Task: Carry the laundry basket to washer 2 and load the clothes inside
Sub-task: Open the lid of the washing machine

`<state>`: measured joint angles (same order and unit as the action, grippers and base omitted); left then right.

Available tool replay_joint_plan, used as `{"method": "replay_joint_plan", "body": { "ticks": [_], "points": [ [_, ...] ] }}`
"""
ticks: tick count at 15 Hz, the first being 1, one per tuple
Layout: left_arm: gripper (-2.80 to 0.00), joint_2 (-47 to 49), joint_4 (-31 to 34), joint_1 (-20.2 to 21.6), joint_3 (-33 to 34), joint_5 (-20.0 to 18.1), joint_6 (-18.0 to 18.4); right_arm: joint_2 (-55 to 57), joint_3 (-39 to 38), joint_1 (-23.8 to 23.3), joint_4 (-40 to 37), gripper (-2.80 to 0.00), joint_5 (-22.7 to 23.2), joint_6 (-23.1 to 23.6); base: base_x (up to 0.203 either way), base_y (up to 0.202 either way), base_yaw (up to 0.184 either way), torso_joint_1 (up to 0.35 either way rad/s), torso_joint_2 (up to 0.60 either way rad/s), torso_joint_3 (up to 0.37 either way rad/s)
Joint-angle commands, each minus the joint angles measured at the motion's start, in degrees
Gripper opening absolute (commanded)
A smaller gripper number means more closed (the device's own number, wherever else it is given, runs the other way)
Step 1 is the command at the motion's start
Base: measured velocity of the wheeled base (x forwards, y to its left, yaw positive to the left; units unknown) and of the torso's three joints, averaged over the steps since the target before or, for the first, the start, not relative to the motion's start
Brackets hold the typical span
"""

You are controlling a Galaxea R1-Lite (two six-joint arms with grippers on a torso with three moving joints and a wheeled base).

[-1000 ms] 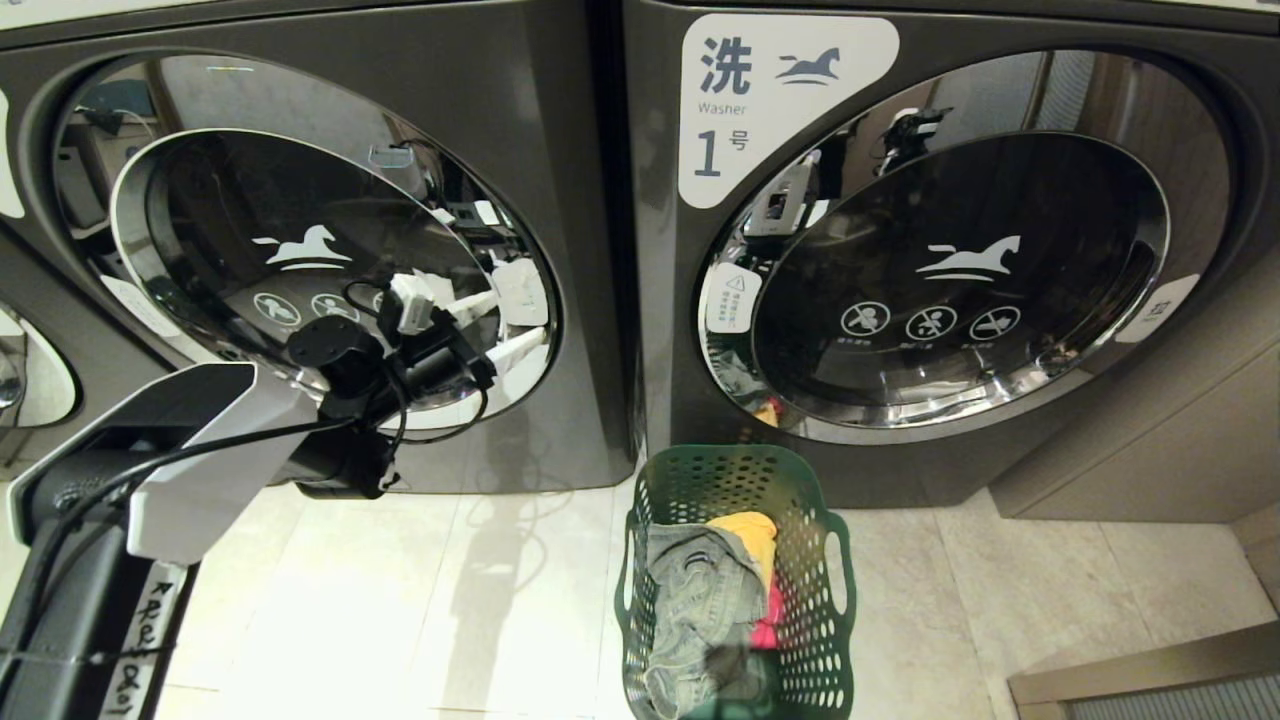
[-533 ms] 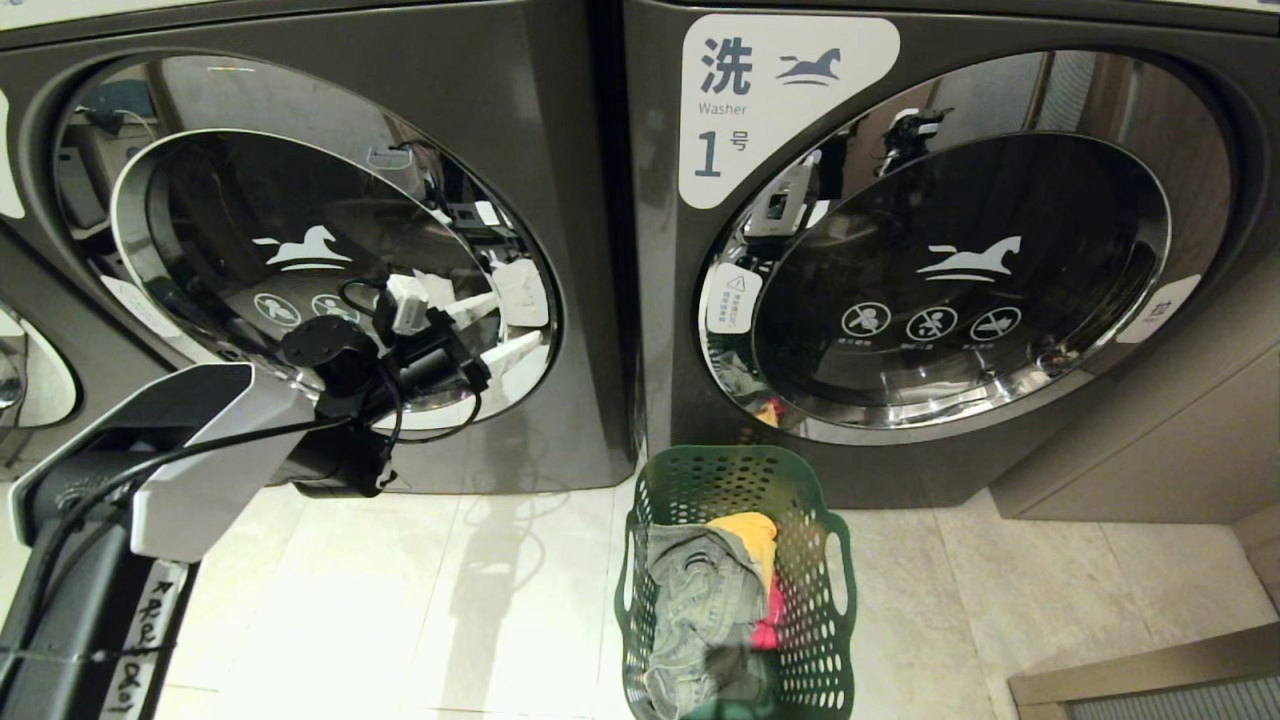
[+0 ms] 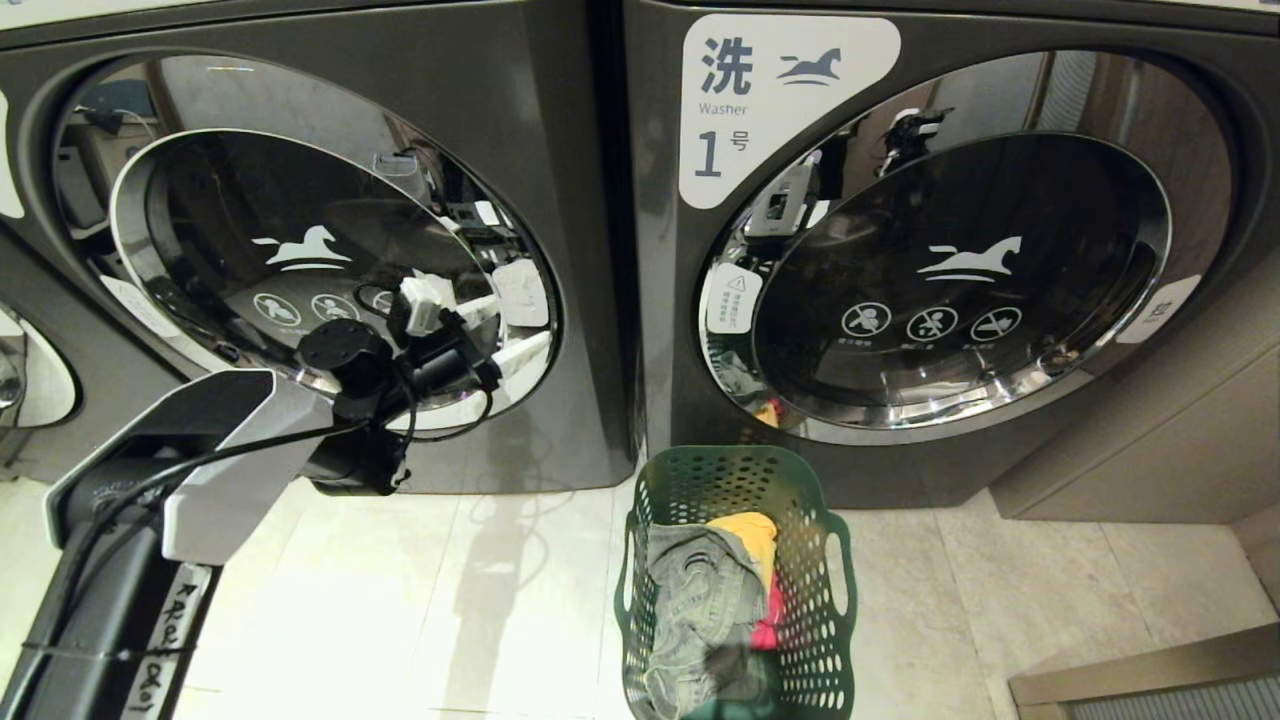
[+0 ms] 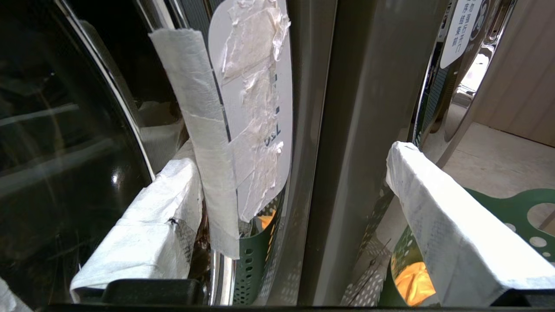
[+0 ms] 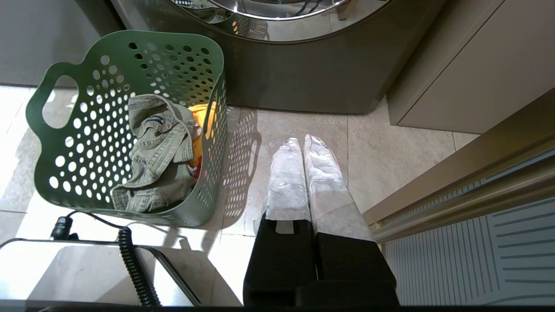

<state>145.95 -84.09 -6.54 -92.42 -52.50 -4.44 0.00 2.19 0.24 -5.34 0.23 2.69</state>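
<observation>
The dark green laundry basket stands on the floor tiles below the washer marked 1. In it lie the clothes: grey-green denim trousers, a yellow piece and a red-pink piece. My left gripper is open at the right rim of the door of the washer left of number 1. That door's taped edge sits between the white-wrapped fingers. No numeral 2 is in view. My right gripper hangs shut over the floor beside the basket.
Washer 1 stands on the right with its door closed, and part of another washer shows at the left edge. A beige cabinet panel and a ribbed floor track bound the right side. Pale tiles lie left of the basket.
My left arm has edged slightly to the right along the door rim, its gripper still open. The basket, clothes and right arm have not moved.
</observation>
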Motion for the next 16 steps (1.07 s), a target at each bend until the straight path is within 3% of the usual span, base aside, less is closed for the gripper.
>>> {"method": "replay_joint_plan", "body": {
  "ticks": [1,4,6,16],
  "points": [
    [0.00,0.74,-0.39,-0.14,-0.57,-0.23,-0.05,0.01,0.00,0.02,-0.02,-2.80,0.03,0.03,0.000,0.000,0.000,0.000,0.00,0.000],
    [0.00,0.58,-0.52,-0.06,-0.66,-1.76,-0.11,0.04,0.00,0.02,-0.02,-2.80,0.03,0.03,0.000,0.000,0.000,0.000,0.00,0.000],
    [0.00,0.57,-0.63,-0.12,-0.66,-5.51,-0.05,0.01,0.00,0.02,-0.02,-2.80,0.03,0.03,0.000,0.000,0.000,0.000,0.00,0.000],
    [0.00,1.45,-2.92,-5.24,-0.67,-5.96,-0.12,0.00,0.00,0.02,-0.02,-2.80,0.03,0.03,0.000,0.000,0.000,0.000,0.00,0.000]
  ]
}}
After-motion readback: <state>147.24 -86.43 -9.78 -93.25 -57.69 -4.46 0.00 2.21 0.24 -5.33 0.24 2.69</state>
